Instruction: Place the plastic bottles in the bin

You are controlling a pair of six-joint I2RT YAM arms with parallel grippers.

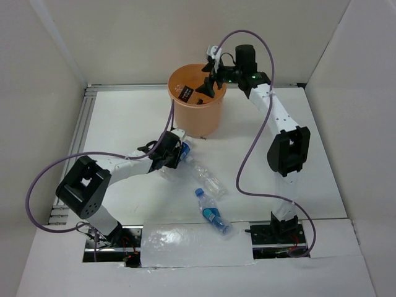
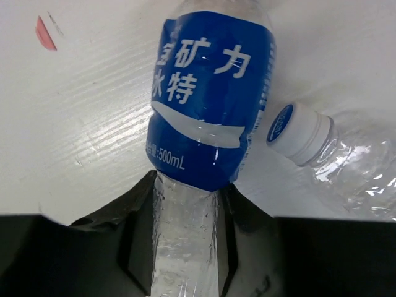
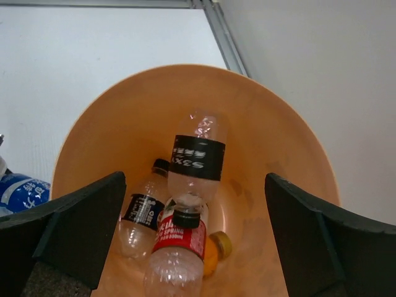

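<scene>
The bin [image 1: 198,117] stands far back on the table [image 1: 124,124]; your right wrist view best shows the bottles [image 3: 197,158] inside it. The right gripper [image 3: 197,216] hangs above it, jaws spread, empty. Your left wrist view shows the left gripper [image 2: 187,204] clamping a blue-labelled bottle [image 2: 210,105].

left arm [image 1: 124,166] lies low, elbow bent, left gripper [image 1: 179,150] clamped on a bottle [image 2: 210,93]. right arm [image 1: 278,117] reaches far forward, right gripper [image 3: 195,198] nearly level, spread wide, holding nothing.
</scene>
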